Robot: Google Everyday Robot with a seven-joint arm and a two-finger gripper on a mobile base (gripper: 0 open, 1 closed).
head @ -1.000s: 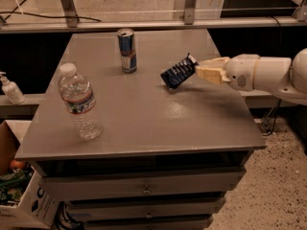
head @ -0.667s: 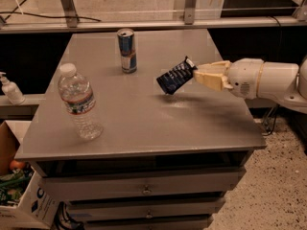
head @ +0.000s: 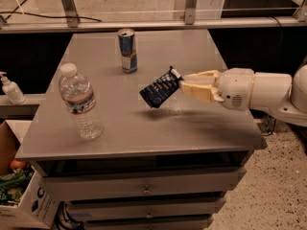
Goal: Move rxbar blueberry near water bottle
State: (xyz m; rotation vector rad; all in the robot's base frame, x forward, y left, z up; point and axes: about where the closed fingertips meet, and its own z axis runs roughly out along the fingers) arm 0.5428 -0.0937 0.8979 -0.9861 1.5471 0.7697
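Carrying is the step in hand: the gripper [head: 184, 84], reaching in from the right, pinches 1 end of the snack bar [head: 159, 89], tilted above the middle of the table [head: 201, 128] and well apart from the water bottle [head: 79, 102], so the next move probably calls for travel left and a set-down beside it.

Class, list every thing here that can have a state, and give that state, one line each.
rxbar blueberry: held tilted above the table, clear of it.
gripper: shut on the bar's end, over the table's right side.
water bottle: standing on the table's left front, cap on.
drink can: upright at the back of the table.
drawers: shut.
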